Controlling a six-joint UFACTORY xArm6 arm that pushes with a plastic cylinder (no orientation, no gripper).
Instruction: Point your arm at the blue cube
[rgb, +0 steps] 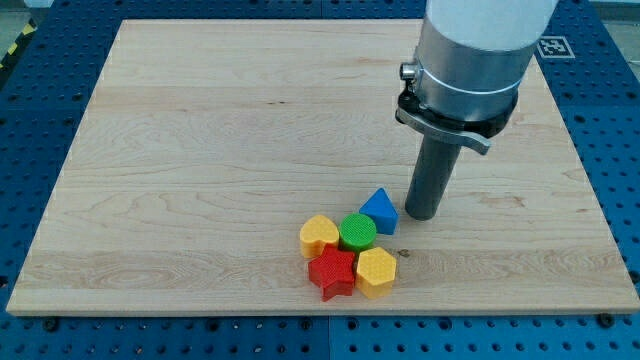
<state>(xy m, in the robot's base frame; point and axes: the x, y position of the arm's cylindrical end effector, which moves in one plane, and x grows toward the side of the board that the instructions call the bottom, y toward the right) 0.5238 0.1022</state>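
Note:
A blue block (380, 210), wedge or triangle-like in shape, lies on the wooden board (200, 150) right of centre toward the view's bottom. My tip (421, 214) rests on the board just to the right of the blue block, very close to it or touching it. The rod hangs from the grey arm body (470, 60) at the view's top right.
A cluster of blocks sits just below-left of the blue one: a green cylinder (357, 232), a yellow heart (319, 235), a red star (333, 272) and a yellow hexagon (376, 271). The board lies on a blue perforated table (620, 150).

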